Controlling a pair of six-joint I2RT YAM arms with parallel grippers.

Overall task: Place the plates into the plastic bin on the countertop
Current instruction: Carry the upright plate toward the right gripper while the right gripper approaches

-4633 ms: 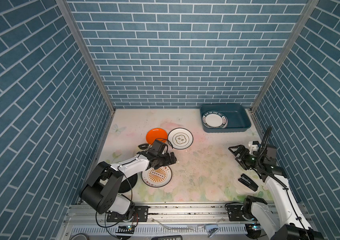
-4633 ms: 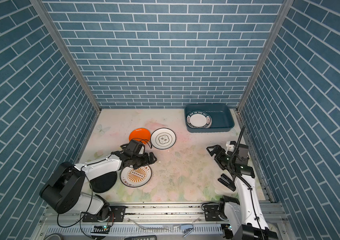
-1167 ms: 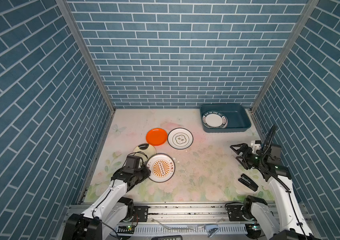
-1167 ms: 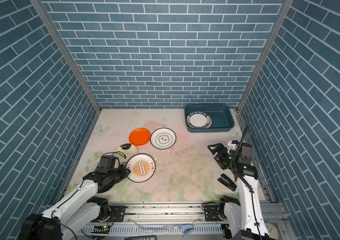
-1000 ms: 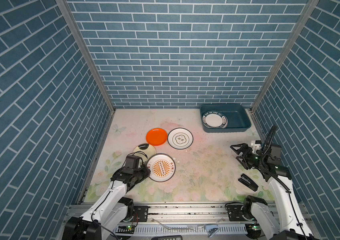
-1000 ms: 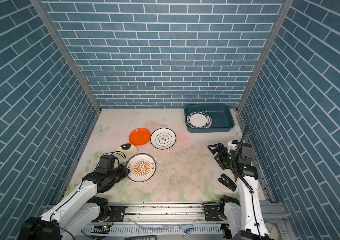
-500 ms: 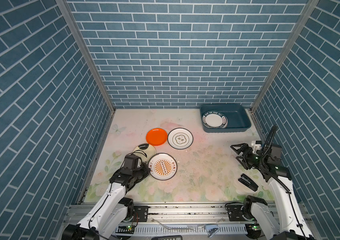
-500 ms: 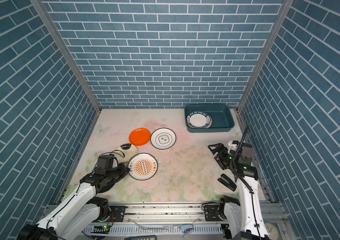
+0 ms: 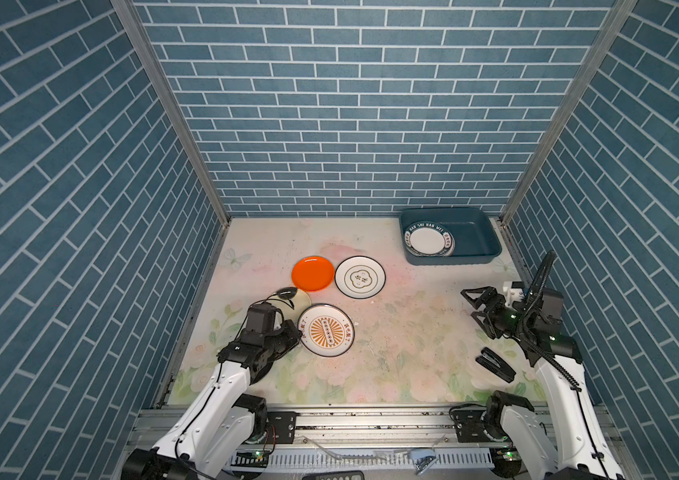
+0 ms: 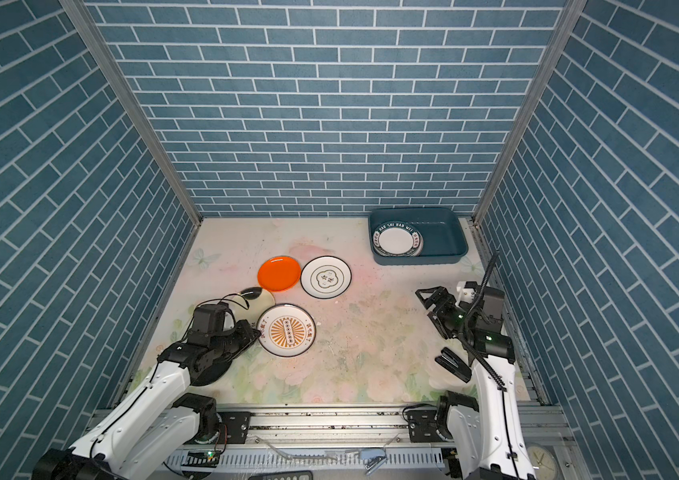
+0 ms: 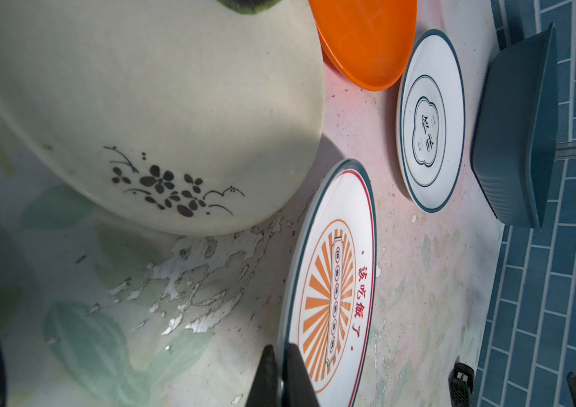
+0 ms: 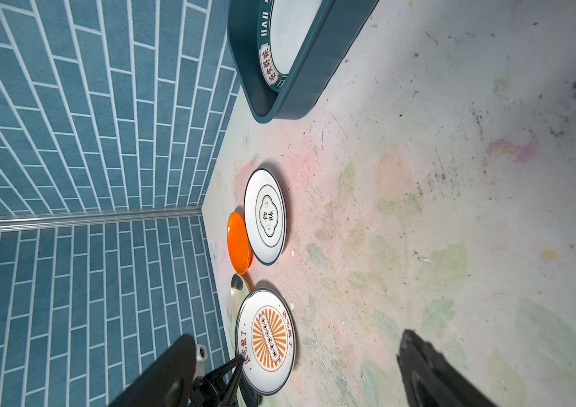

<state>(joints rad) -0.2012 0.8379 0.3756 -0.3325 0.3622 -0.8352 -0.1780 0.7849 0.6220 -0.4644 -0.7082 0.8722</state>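
- We see our left gripper [image 11: 280,352] clamped on the rim of the sunburst plate [image 9: 326,331], well apart from the plastic bin [image 9: 450,259].
- Our right gripper [image 9: 468,304] hangs spread wide and empty, nearer that plastic bin.

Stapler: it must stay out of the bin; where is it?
In both top views the stapler lies on the countertop, front right, beside the right arm.
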